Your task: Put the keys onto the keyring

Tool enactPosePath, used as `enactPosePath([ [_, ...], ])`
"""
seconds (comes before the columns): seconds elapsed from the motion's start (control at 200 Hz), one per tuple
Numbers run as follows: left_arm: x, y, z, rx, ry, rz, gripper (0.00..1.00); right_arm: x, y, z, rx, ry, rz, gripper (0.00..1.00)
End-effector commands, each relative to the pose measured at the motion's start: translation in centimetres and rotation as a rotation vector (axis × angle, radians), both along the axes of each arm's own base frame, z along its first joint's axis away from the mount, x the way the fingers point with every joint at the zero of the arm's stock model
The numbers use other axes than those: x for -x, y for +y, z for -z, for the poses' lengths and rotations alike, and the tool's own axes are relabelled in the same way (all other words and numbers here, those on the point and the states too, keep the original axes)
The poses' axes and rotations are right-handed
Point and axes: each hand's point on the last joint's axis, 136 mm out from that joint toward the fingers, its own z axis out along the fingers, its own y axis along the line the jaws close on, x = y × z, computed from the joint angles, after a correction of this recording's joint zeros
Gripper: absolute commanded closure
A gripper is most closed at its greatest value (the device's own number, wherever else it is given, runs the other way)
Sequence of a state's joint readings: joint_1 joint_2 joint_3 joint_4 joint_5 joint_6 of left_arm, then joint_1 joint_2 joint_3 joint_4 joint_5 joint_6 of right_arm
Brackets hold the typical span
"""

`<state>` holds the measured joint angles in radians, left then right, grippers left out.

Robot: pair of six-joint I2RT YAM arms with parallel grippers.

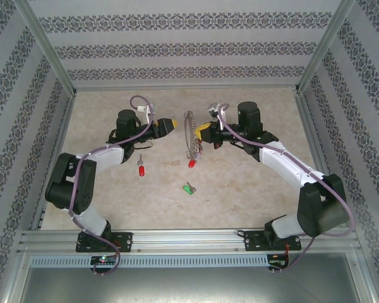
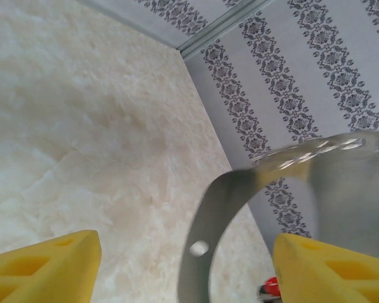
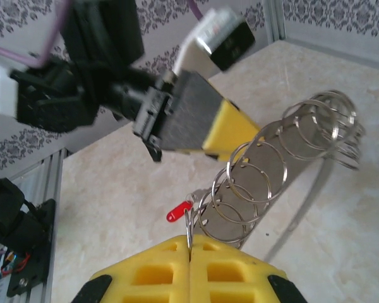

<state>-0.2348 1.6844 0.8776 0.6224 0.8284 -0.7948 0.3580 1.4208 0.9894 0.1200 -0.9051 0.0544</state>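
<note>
1. My right gripper [image 3: 189, 257] is pressed fully shut, with a thin silver wire of the keyring [image 3: 271, 183] pinched between its yellow pads. The rest of the loop stands up just beyond my fingertips.
2. My left gripper [image 2: 186, 268] is spread wide and holds nothing. The loop's band is beyond its fingertips, and it touches neither one.
3. My grip is on a very narrow wire. If the loop twists or gets bumped by the left gripper, I judge it could pivot or slip out of the pads.
4. If I close the left fingers on the loop, they may land on the slick band at a slant and push the ring out of the right-hand pinch.
5. The red-tagged key [image 1: 141, 169] lies on the table [image 1: 252, 189], apart from the left gripper on its near side. It looks tiny and flat, so it could skid away when I try to pick it up.
6. A second red tag [image 3: 179, 211] sits just beyond my right fingertips by the loop's lower end. I cannot tell whether it is already strung.
7. The keyring is a thin, shiny loop crowded with small rings [image 3: 316, 126], which overlap like a coil.
</note>
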Motion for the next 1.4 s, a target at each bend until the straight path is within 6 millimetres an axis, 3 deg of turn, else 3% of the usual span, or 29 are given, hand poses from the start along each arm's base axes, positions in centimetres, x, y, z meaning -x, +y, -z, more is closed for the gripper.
enactPosePath([
  [0.0, -0.5, -0.6, -3.9, 0.142, -0.063, 0.043, 0.25, 0.0, 0.4, -5.7, -0.101, -0.141, -0.008, 1.0],
  [0.145, -0.2, -0.9, -5.2, 0.156, -0.085, 0.077, 0.25, -0.5, 0.4, -6.3, -0.13, -0.15, 0.006, 1.0],
  [0.27, 1.0, -1.2, -6.6, 0.038, -0.179, 0.109, 0.29, -1.9, 0.3, -4.5, -0.094, -0.074, 0.063, 1.0],
  [0.405, 0.4, 0.0, -4.2, -0.072, -0.106, 0.028, 0.27, -2.2, 1.7, -3.9, -0.142, 0.105, 0.008, 1.0],
  [0.545, 0.4, 0.9, -3.6, -0.079, -0.133, -0.026, 0.31, -2.0, 2.3, 0.9, 0.012, 0.102, 0.043, 1.0],
  [0.734, 4.5, -1.8, -5.0, -0.128, -0.372, 0.228, 0.43, -1.0, 2.6, 5.1, 0.076, 0.045, -0.013, 1.0],
  [0.914, 9.1, -3.1, -4.4, -0.251, -0.595, 0.425, 0.52, 0.8, 2.8, 5.7, 0.085, -0.123, -0.12, 1.0],
  [0.994, 11.4, -3.2, -4.3, -0.276, -0.728, 0.519, 0.63, 1.5, 2.7, 6.2, 0.103, -0.191, -0.159, 1.0],
  [1.044, 12.4, -3.3, -3.7, -0.317, -0.775, 0.555, 0.64, 2.0, 2.5, 6.6, 0.112, -0.239, -0.188, 1.0],
  [1.204, 12.7, -3.4, -1.4, -0.388, -0.75, 0.606, 0.64, 2.9, 2.4, 8.2, 0.161, -0.375, -0.255, 1.0],
  [1.394, 12.4, -4.0, -0.2, -0.407, -0.789, 0.606, 0.59, 0.6, 1.8, 10.5, 0.244, -0.332, -0.153, 1.0],
])
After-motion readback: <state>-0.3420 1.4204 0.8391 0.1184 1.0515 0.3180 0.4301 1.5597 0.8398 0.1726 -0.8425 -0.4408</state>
